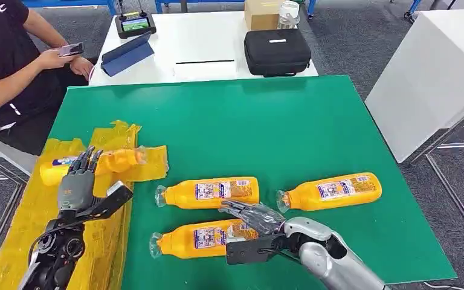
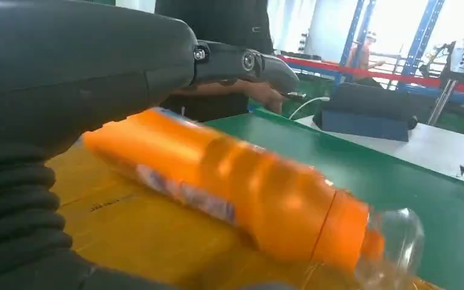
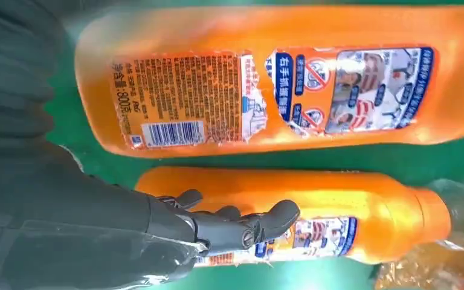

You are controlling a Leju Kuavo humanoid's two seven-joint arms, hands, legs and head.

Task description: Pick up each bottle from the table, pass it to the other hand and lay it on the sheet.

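One orange bottle (image 1: 90, 163) (image 2: 235, 187) lies on the yellow sheet (image 1: 42, 211) at the table's left. My left hand (image 1: 77, 181) (image 2: 96, 66) is just above it, fingers straight and apart, holding nothing. Three more orange bottles lie on the green table (image 1: 266, 121): a middle one (image 1: 208, 192) (image 3: 350, 211), a right one (image 1: 332, 190) and a near one (image 1: 196, 237) (image 3: 278, 78). My right hand (image 1: 251, 216) (image 3: 217, 226) hovers over the base end of the near bottle, fingers extended toward the middle one. Whether it touches either bottle I cannot tell.
A person (image 1: 6, 66) sits at the back left holding a phone. Behind the green table, a white table (image 1: 205, 42) carries a black case (image 1: 277, 51), a tablet and a cardboard box. Another white table (image 1: 435, 72) stands at the right.
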